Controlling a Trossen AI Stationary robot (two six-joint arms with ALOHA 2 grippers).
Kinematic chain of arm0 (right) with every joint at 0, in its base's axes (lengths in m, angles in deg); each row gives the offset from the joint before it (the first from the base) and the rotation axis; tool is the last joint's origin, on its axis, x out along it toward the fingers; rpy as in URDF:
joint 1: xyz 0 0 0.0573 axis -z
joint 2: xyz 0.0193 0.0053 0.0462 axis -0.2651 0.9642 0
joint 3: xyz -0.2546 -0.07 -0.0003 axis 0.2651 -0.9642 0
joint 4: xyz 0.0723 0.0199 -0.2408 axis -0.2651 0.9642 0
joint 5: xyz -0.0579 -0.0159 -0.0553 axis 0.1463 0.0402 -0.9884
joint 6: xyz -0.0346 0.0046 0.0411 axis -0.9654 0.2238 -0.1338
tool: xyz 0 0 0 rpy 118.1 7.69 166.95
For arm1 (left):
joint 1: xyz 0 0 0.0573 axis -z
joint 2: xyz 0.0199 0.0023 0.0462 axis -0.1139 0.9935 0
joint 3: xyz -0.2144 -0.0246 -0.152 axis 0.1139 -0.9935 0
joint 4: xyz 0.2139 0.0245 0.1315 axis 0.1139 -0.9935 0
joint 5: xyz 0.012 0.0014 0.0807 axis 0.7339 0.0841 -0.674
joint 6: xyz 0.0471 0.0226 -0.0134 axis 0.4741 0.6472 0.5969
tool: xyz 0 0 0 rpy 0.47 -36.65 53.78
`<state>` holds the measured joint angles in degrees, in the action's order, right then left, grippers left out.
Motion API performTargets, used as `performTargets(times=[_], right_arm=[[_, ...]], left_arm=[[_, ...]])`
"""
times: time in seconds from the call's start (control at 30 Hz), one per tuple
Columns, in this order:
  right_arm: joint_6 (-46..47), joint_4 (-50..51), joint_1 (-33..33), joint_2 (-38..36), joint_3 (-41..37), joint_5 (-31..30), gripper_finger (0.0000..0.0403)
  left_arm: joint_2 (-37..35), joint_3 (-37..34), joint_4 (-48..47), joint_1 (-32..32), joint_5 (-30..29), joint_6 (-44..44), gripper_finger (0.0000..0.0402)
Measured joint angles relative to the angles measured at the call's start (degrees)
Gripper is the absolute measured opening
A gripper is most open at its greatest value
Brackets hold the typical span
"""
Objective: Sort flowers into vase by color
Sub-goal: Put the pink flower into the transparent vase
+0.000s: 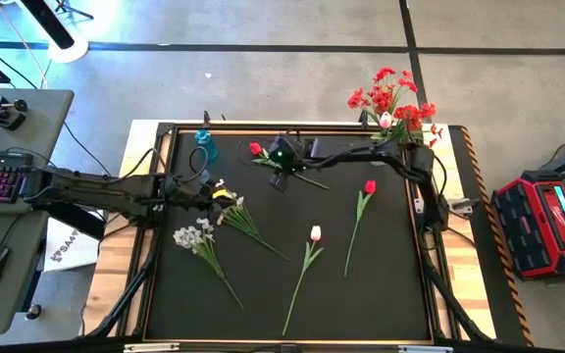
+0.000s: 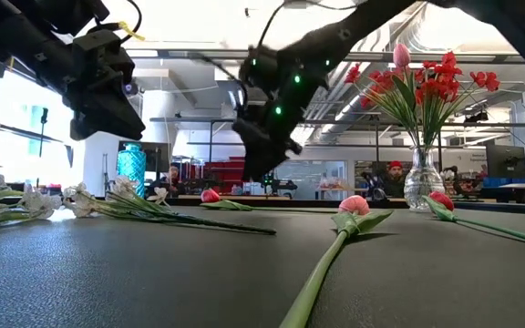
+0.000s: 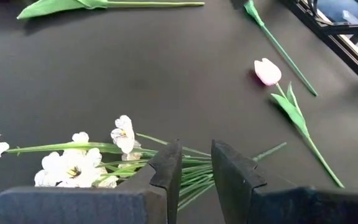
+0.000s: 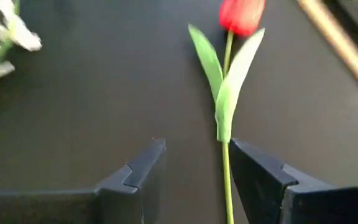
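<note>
The right gripper (image 4: 194,168) hovers with jaws open over the red tulip (image 4: 241,15) lying at the table's far side; its stem runs beside one finger rather than between them, so a closing pinch could miss or shove it. The left gripper (image 3: 194,165), jaws narrow and empty, hangs over the white blossom spray (image 3: 73,165). The vase (image 2: 422,182) of red flowers stands at the far right corner.

Both tools open: left (image 1: 226,199) narrowly, right (image 1: 281,176) wider.
</note>
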<state>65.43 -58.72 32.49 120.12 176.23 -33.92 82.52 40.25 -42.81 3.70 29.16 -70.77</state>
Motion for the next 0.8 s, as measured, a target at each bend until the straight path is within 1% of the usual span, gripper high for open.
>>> performTargets(times=[0.1,0.2,0.27,0.33,0.4,0.5,0.6,0.7,0.8], right_arm=[[-0.06,2.11,1.58,1.45,-0.04,3.49,0.0165],[-0.21,3.72,2.55,1.89,-0.05,5.27,0.0165],[-0.25,4.7,2.98,1.89,-0.05,5.44,0.0163],[-0.21,5.39,3.29,1.89,-0.05,5.51,0.0155],[0.3,7.28,3.53,1.86,-0.05,6.98,0.0142],[3.68,11.77,2.89,1.42,-0.07,10.61,0.0122],[9.15,15.63,0.53,0.46,-0.07,12.29,0.0113],[14.57,17.94,-2.0,-0.2,-0.07,11.78,0.0114],[20.74,17.94,-4.27,-1.25,-0.07,10.68,0.0115]], left_arm=[[0.0,0.0,-0.07,0.08,-0.47,-0.22,0.0074],[0.02,0.0,-0.38,0.08,-0.71,-0.45,0.0074],[0.0,0.0,-0.48,0.08,-1.14,-0.45,0.0074],[0.01,0.0,-0.72,0.08,-1.17,-0.45,0.0074],[0.0,0.0,-0.66,0.08,-1.17,-0.45,0.0074],[0.01,0.0,-0.7,0.05,-1.17,-0.45,0.0074],[0.0,0.0,-0.72,0.05,-1.54,-0.42,0.0074],[0.0,0.0,-0.93,0.05,-2.22,-0.38,0.0074],[0.01,0.0,-0.96,0.08,-2.24,0.77,0.0074]])
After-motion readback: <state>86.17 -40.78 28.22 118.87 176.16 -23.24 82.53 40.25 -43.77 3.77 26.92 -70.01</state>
